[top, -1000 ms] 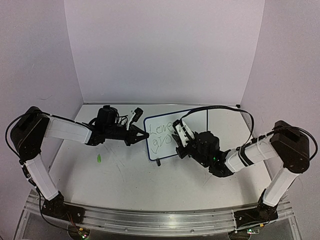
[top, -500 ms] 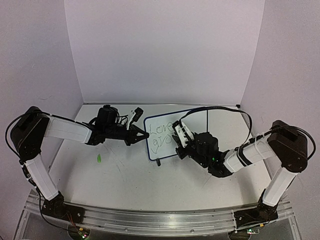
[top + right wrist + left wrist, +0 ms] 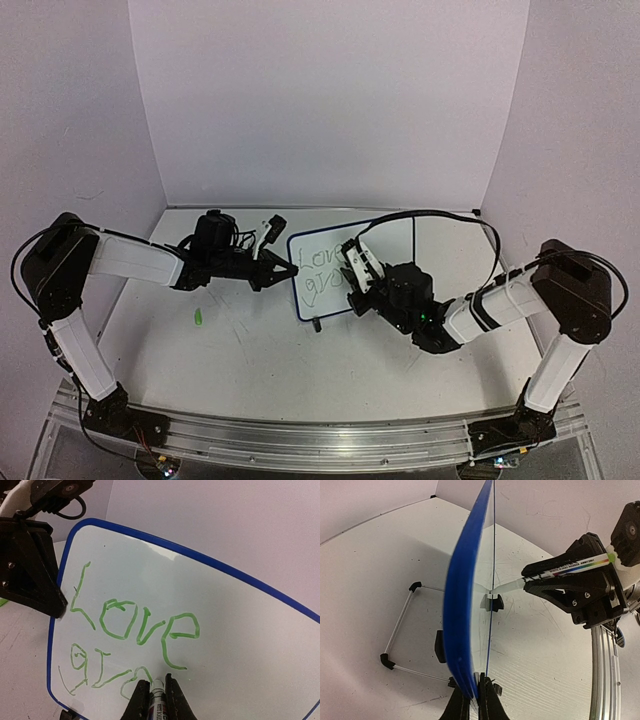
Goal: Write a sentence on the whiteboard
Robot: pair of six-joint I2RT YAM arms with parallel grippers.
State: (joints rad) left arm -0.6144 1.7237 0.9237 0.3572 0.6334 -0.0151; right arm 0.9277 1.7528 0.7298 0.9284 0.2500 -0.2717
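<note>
The whiteboard [image 3: 385, 250] stands upright on the table, white with a blue rim. The sentence [image 3: 322, 272] on it is green handwriting: "Love" on the first line and a few letters of a second line below, clear in the right wrist view [image 3: 135, 622]. My left gripper [image 3: 290, 270] is shut on the board's left edge, seen edge-on in the left wrist view [image 3: 475, 692]. My right gripper [image 3: 350, 268] is shut on a marker [image 3: 157, 695], its tip touching the board [image 3: 240, 630] at the end of the second line. The marker [image 3: 560, 571] also shows in the left wrist view.
A small green cap [image 3: 199, 317] lies on the table to the left. A thin wire frame with black corners [image 3: 397, 632] lies behind the board. A black foot [image 3: 317, 324] sits under the board. White walls enclose the table; a metal rail [image 3: 330, 440] runs along the front.
</note>
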